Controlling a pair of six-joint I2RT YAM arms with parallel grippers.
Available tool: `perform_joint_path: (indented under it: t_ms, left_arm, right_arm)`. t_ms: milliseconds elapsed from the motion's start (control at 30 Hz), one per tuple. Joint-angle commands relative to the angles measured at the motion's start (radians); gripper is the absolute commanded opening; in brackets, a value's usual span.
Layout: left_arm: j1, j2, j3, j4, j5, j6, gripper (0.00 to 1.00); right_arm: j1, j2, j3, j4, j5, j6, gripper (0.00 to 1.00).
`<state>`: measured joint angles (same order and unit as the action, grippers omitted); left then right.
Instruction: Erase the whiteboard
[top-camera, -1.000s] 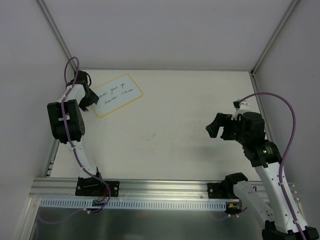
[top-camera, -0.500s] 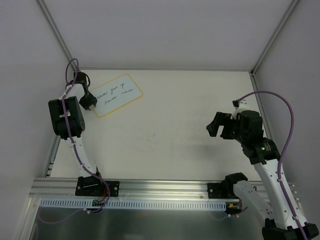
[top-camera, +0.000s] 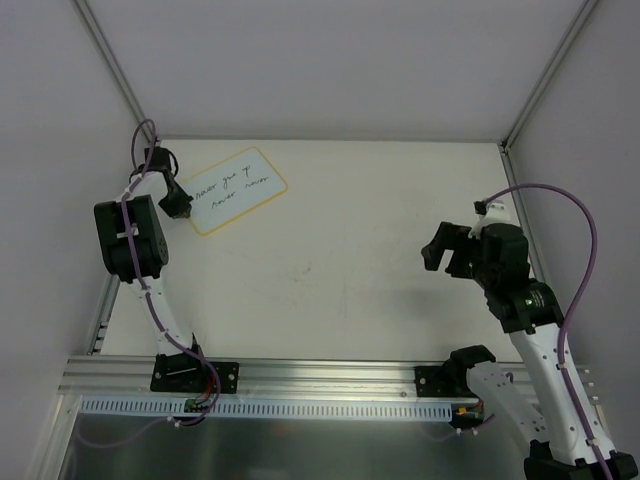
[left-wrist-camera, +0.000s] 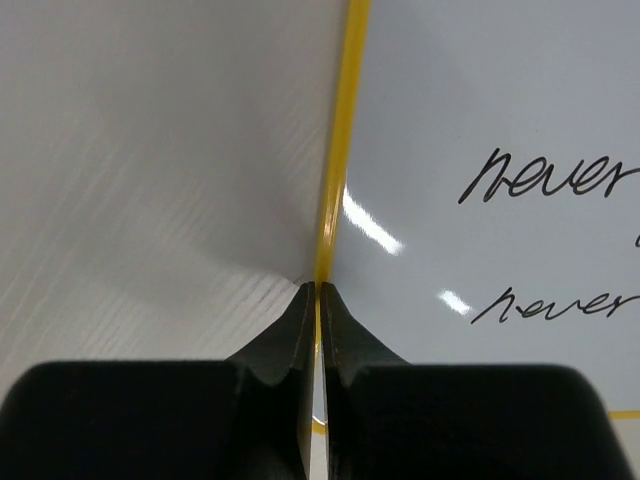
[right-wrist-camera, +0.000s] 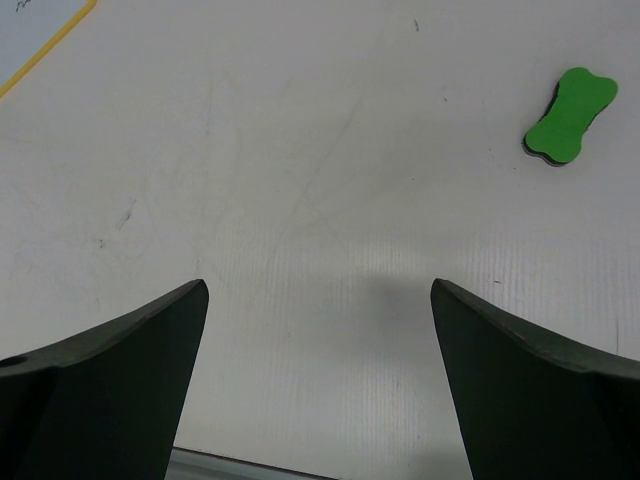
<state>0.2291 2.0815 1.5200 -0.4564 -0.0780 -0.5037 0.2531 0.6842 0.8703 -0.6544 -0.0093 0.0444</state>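
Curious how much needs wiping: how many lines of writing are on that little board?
2, both on the whiteboard at far left: an upper line and a lower line beneath. The left gripper at its edge could hide some.

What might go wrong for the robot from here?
1. The left pincer is shut on just the thin yellow border of the whiteboard; such a narrow hold may slip, or tilt the board if pulled.
2. The right pincer is open and empty, with the green eraser lying off to one side of it; a poor approach may nudge it away.
3. The handwriting lies close to the left pincer, so wiping there may bump it.
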Motion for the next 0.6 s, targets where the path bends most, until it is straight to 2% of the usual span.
perform_joint_path:
  t_ms: [0, 300, 433, 567]
  left_arm:
    - [-0.014, -0.034, -0.092, -0.061, 0.086, 0.036, 0.0]
    - [-0.158, -0.198, -0.306, -0.061, 0.119, 0.022, 0.0]
    - [-0.259, -0.256, -0.397, -0.061, 0.119, -0.004, 0.0]
    - [-0.353, -0.317, -0.517, -0.061, 0.135, -0.062, 0.0]
  right_arm:
    - [0.005, 0.0, 0.029, 0.01, 0.118, 0.031, 0.99]
    - [-0.011, 0.124, 0.082, 0.012, 0.321, 0.066, 0.99]
    - [-0.054, 0.21, 0.117, 0.012, 0.325, 0.126, 0.99]
    - [-0.074, 0.29, 0.145, 0.032, 0.253, 0.15, 0.99]
